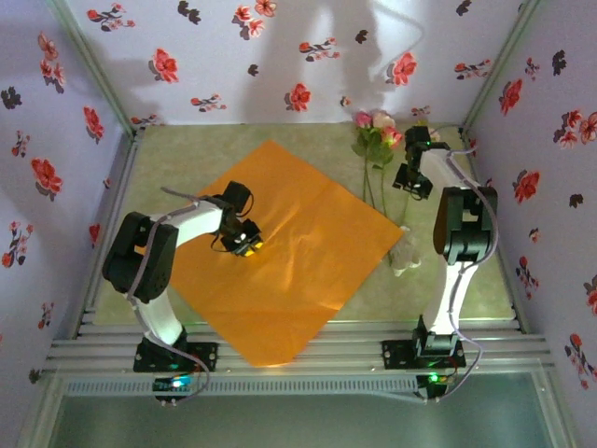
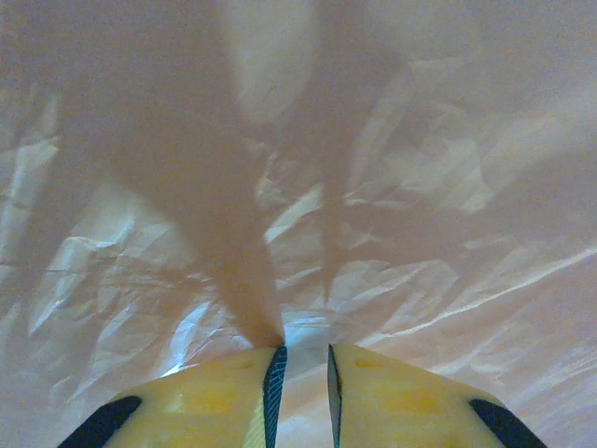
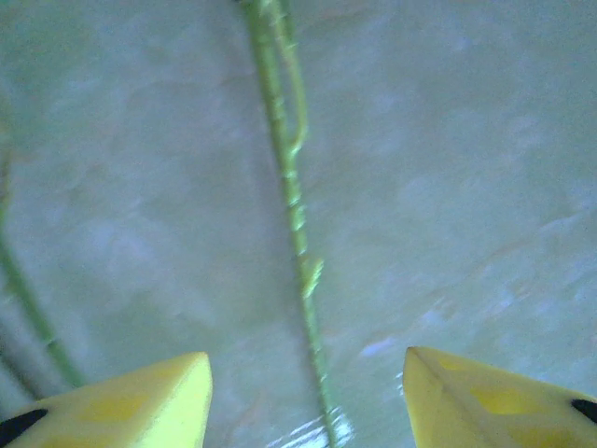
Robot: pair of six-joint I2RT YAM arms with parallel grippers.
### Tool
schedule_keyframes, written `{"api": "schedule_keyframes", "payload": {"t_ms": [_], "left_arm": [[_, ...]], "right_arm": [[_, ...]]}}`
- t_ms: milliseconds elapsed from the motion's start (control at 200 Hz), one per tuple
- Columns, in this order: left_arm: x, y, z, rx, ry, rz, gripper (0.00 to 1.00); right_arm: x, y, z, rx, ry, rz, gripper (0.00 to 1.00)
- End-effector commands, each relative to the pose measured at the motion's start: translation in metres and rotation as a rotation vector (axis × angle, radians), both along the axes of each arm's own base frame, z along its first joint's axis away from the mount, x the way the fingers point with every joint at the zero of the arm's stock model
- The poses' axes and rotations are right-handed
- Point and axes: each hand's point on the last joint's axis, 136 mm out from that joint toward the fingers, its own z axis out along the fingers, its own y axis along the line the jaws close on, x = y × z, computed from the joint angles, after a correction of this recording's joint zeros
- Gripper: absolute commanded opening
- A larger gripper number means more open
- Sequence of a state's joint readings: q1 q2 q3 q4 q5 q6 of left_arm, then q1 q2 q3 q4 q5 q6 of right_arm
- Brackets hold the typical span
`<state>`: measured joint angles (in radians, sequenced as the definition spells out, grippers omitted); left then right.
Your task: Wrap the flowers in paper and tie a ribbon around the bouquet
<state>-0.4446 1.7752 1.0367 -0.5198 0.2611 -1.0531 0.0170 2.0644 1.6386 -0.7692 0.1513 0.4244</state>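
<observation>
At twelve o'clock from my right base, my right claw (image 1: 409, 182) hangs low over the table (image 1: 466, 289) with its yellow fingers (image 3: 140, 401) spread wide. One thin green stem runs between them toward twelve o'clock in the right wrist view, touching neither finger. It belongs to a pale flower to the right of the roses (image 1: 378, 131) (image 3: 289, 187), which lie on the bare table at about one o'clock from the middle of the orange paper (image 1: 317, 233), just off the sheet's edge. Their pink and cream blooms point toward the back wall and their stems trail toward six o'clock. A second stem shows blurred at nine o'clock in the right wrist view.

My left claw (image 1: 247, 243) (image 2: 305, 350) is down on the paper, toward the nine o'clock side of the sheet. The sheet lies flat, with one corner toward twelve o'clock and the opposite corner over the rails between my two bases. Up close the paper (image 2: 420, 187) looks pale and finely creased. My left fingers (image 2: 215, 397) are drawn close, with a narrow slit between them and their tips at the sheet. I cannot tell whether they have caught a fold of it.

A cream-white ribbon (image 1: 407, 254) lies in a small heap on the table at about three o'clock from the paper's middle, just beside the sheet's right-hand corner and close to my right arm.
</observation>
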Motion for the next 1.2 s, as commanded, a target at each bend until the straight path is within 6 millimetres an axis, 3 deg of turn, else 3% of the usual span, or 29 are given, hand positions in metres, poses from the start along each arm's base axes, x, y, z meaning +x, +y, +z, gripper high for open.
{"api": "schedule_keyframes", "payload": {"t_ms": [0, 215, 315, 480, 590, 700, 765, 815, 965, 970, 1080, 1195], "left_arm": [[-0.013, 0.014, -0.007, 0.051, 0.044, -0.031, 0.22], [-0.003, 0.008, 0.007, 0.03, 0.009, -0.033, 0.22], [0.0, 0.005, 0.024, 0.009, -0.029, -0.032, 0.22], [0.003, 0.011, 0.054, -0.003, -0.079, -0.028, 0.24], [-0.002, 0.028, 0.048, -0.009, -0.053, 0.005, 0.24], [-0.005, 0.042, 0.033, -0.028, -0.016, 0.036, 0.24], [-0.006, 0.048, 0.024, -0.016, -0.001, 0.035, 0.24], [-0.007, 0.054, 0.018, 0.0, 0.012, 0.035, 0.24], [-0.014, 0.062, 0.0, 0.047, 0.054, 0.018, 0.23], [-0.015, 0.063, -0.001, 0.05, 0.056, 0.018, 0.23], [-0.02, 0.066, -0.01, 0.067, 0.068, 0.016, 0.22], [-0.02, 0.067, -0.013, 0.068, 0.06, 0.02, 0.21]], "right_arm": [[0.004, -0.014, -0.014, -0.046, 0.053, 0.022, 0.58], [0.025, -0.011, -0.035, -0.015, 0.079, 0.051, 0.57], [0.03, -0.01, -0.046, -0.006, 0.099, 0.053, 0.54], [0.032, -0.009, -0.061, -0.007, 0.136, 0.063, 0.36], [0.032, -0.013, -0.062, -0.033, 0.138, 0.071, 0.23], [0.035, -0.023, -0.051, -0.106, 0.118, 0.079, 0.09], [0.038, -0.034, -0.034, -0.188, 0.09, 0.075, 0.0], [0.04, -0.045, -0.015, -0.267, 0.058, 0.061, 0.0], [0.048, -0.06, 0.067, -0.446, -0.118, 0.027, 0.0], [0.049, -0.06, 0.078, -0.46, -0.139, 0.025, 0.0], [0.049, -0.051, 0.146, -0.528, -0.281, 0.025, 0.0], [0.043, -0.02, 0.214, -0.537, -0.453, 0.064, 0.0]]}}
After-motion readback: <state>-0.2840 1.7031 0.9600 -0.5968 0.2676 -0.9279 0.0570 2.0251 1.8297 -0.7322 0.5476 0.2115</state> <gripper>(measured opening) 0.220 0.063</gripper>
